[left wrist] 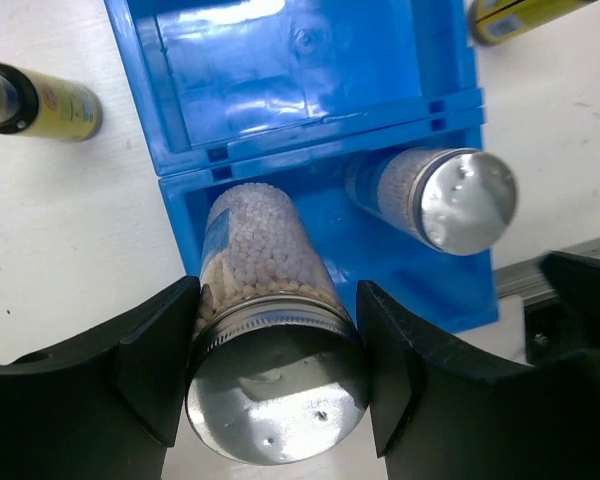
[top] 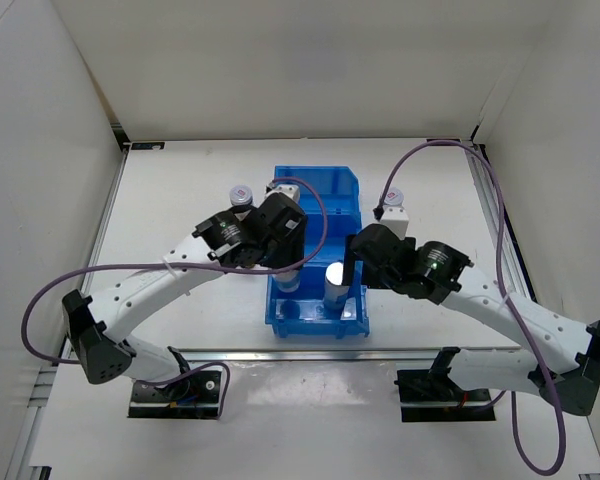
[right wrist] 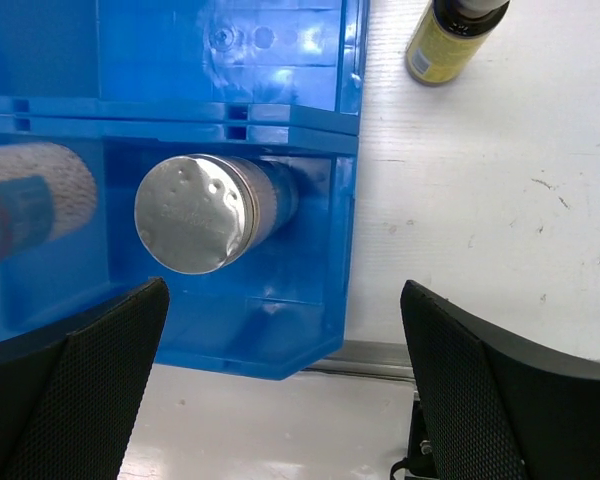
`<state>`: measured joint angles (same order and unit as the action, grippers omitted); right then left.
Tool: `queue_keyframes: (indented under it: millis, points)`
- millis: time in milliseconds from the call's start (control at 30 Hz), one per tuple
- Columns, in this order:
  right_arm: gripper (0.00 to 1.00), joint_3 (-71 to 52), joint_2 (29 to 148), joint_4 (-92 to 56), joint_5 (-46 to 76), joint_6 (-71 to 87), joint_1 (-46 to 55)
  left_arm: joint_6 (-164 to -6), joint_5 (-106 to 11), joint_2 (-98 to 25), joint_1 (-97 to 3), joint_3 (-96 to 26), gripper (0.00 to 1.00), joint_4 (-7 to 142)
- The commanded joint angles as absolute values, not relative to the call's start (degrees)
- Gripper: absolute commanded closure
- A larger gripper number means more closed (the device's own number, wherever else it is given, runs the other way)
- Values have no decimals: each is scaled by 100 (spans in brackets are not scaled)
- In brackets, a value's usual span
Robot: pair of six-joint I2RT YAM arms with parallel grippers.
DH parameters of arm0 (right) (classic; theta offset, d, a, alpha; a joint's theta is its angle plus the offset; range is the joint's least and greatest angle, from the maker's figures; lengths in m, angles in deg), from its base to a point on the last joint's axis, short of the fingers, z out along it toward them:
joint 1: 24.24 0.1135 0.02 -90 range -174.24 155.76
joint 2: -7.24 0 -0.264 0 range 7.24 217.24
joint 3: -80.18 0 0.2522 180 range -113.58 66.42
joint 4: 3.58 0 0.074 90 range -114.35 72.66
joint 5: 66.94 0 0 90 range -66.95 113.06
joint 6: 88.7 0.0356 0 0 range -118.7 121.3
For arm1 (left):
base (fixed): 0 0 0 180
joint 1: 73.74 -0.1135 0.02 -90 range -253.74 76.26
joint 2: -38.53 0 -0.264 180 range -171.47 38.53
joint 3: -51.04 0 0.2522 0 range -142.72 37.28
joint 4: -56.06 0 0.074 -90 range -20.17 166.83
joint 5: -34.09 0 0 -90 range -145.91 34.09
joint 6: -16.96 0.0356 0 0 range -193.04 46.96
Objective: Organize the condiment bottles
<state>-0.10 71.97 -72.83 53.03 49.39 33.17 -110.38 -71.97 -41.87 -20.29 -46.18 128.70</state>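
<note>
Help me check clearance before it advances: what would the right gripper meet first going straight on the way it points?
Probably the blue plastic bin, near its right wall; the right gripper aims just beside the silver-topped cylindrical bottle standing inside. Depth is unclear.

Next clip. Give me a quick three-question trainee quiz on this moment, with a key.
1. True or false: the right gripper holds a bottle.
2. The left gripper clamps: A) a yellow-labelled bottle; B) a silver-topped bottle; C) nothing.
3. How many bottles are in the blue bin's nearest compartment?
Key: 1 false; 2 B; 3 two, counting the free bottle.
</note>
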Motion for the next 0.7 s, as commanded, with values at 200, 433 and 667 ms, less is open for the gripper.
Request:
queue_keyframes:
  millis: [200,433,667]
  points:
    - [0,-116,6798,-7394,5917,5061,3333,-11171,-7077,-4452,-1943,-3796,43,11738]
    - [0,-933,7307,-8265,6708,4061,3106,-11110,-7077,-4725,-1943,-3523,14,11404]
    - [0,-1171,7536,-8055,6560,3471,2386,-10996,-7077,-4709,-1943,-3523,0,11351]
